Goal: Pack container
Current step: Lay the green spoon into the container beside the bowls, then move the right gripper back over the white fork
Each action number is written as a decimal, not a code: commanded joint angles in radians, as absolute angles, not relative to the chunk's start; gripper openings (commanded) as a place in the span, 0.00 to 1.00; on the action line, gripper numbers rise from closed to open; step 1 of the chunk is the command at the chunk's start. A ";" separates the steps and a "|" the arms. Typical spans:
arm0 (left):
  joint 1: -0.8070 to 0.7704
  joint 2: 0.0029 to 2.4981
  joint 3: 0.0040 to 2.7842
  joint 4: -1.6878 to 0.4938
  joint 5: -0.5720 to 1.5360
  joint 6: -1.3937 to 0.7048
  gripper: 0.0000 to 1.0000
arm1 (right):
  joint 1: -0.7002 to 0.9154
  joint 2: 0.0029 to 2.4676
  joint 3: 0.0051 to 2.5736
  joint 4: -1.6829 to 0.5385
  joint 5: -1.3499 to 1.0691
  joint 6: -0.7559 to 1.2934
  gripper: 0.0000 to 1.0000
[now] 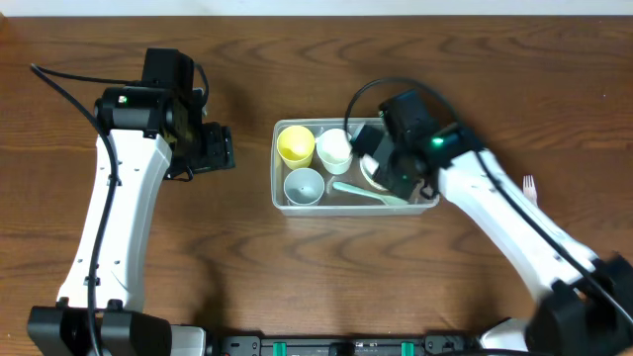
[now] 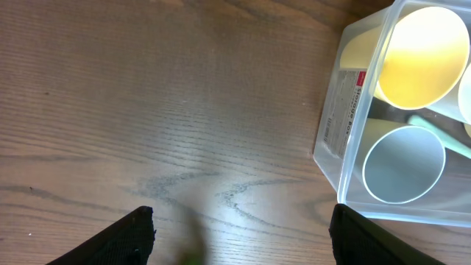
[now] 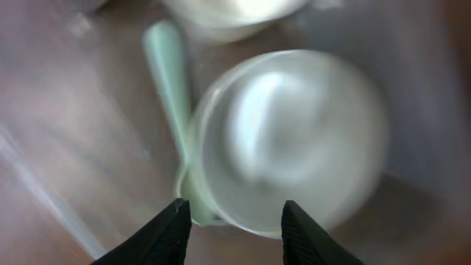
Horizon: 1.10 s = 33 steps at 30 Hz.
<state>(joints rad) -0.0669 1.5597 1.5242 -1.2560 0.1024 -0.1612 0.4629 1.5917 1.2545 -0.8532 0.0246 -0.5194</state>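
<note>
I see dark brown wood-grain table point(image 1: 297, 282), clear rectangular plastic container point(image 1: 277, 163) sitting mid-table — small white fork point(image 1: 530, 186) off to its right.

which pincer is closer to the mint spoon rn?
Right. The right pincer hangs over the container's right end, beside the mint spoon; the left pincer is outside the container, off its left wall.

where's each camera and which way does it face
overhead: above the table, straight down on the container; left arm and right arm show
left wrist: on the left arm, facing the container's corner; left gripper at bottom
right wrist: on the right arm, down into the container at a bowl and spoon; right gripper at bottom
shared: yellow cup, overhead and left wrist
</note>
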 commanded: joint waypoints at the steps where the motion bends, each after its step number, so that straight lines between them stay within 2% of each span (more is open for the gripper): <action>1: -0.063 1.564 1.525 -1.260 0.105 -0.174 0.77 | 0.379 1.461 1.303 -0.802 0.176 -0.263 0.47; 5: -0.063 1.564 1.525 -1.260 0.105 -0.174 0.77 | 0.187 1.345 1.303 -0.813 0.185 0.149 0.59; 8: -0.063 1.564 1.525 -1.260 0.105 -0.174 0.77 | 0.025 1.301 1.302 -0.877 0.127 0.288 0.68; 10: -0.063 1.564 1.525 -1.260 0.105 -0.174 0.77 | -0.088 1.302 1.302 -0.915 0.094 0.258 0.79; 14: -0.063 1.564 1.525 -1.260 0.105 -0.175 0.77 | -0.268 1.351 1.298 -0.985 0.047 0.085 0.86; 18: -0.063 1.564 1.525 -1.260 0.105 -0.175 0.77 | -0.371 1.424 1.298 -1.087 0.022 -0.050 0.90; 27: -0.063 1.564 1.525 -1.264 0.105 -0.174 0.77 | -0.406 1.598 1.286 -1.104 0.025 -0.154 0.91; 33: -0.063 1.564 1.525 -1.264 0.105 -0.174 0.77 | -0.401 1.696 1.233 -1.091 0.118 -0.181 0.84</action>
<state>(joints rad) -0.0669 1.5597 1.5242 -1.2572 0.1024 -0.1612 -0.4080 1.6596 1.2587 -1.0977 0.0593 -0.1436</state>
